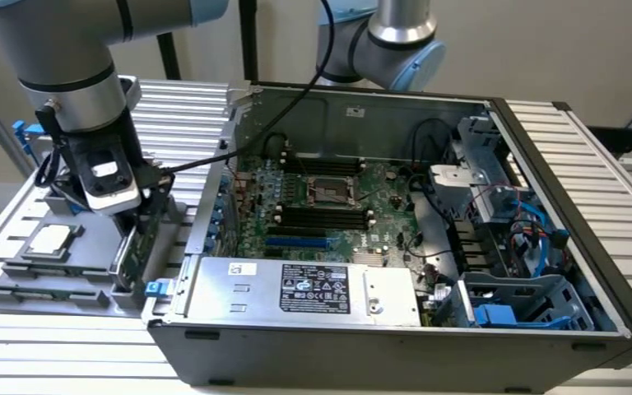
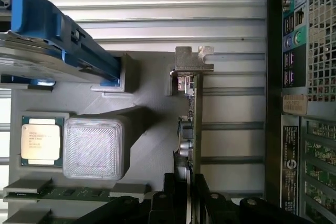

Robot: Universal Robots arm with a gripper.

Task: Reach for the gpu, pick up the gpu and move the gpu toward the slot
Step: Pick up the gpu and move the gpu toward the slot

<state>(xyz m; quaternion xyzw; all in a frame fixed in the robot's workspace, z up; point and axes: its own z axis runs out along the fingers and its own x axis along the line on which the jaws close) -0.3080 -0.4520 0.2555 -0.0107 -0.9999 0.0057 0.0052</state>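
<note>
Pick-up step in hand. The gpu [image 2: 191, 124] stands edge-on in the grey holder [image 2: 152, 145] on the desk. Gripper [image 2: 186, 184] jaws straddle it; whether they are clamped, I cannot tell. Lifting calls for a firm hold and a straight pull.

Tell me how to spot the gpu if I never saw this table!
Beside the open computer case, on the exterior view's left, sits a grey holder tray. The gpu stands on edge along the tray's side nearest the case, under the gripper. Unlike the flat square CPU chip and blue-railed hard drive, it is a thin green card with a silver end bracket.
</note>
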